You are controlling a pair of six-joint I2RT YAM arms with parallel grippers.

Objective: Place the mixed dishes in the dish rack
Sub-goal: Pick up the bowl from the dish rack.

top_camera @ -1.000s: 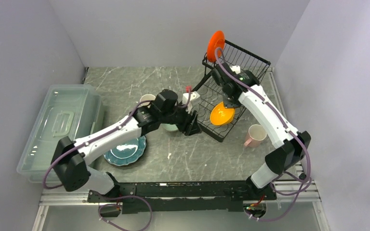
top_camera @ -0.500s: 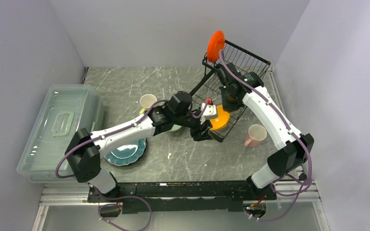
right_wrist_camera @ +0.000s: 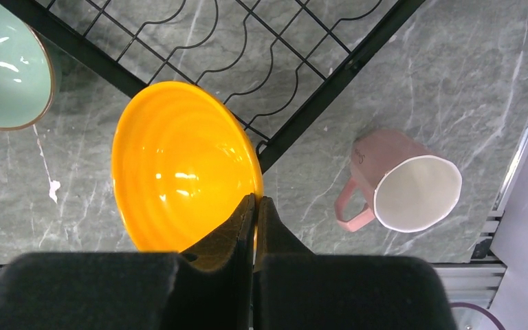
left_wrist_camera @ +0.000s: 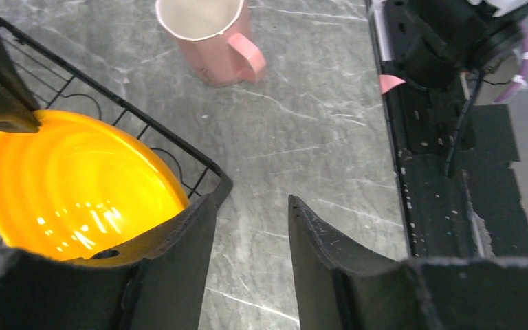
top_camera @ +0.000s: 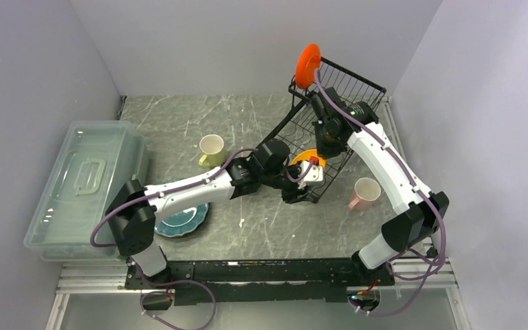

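While right claw (right_wrist_camera: 254, 199) pinches orange-yellow bowl (right_wrist_camera: 179, 158), left claw (left_wrist_camera: 251, 203) half-open; rim partly hidden

Grey marble table (top_camera: 247, 117) with pink mug (top_camera: 366, 193)

The yellow bowl (right_wrist_camera: 179, 161) at centre is glossy glazed ceramic with bright glints; the green bowl (right_wrist_camera: 3, 65), upper left, shines likewise. The rack (right_wrist_camera: 330, 91) is thin black wire, satin. The pink mug (left_wrist_camera: 210, 31) looks matt. The table (left_wrist_camera: 316, 130) is smooth grey marbled stone. The bin (top_camera: 82, 182) at left is clear plastic.
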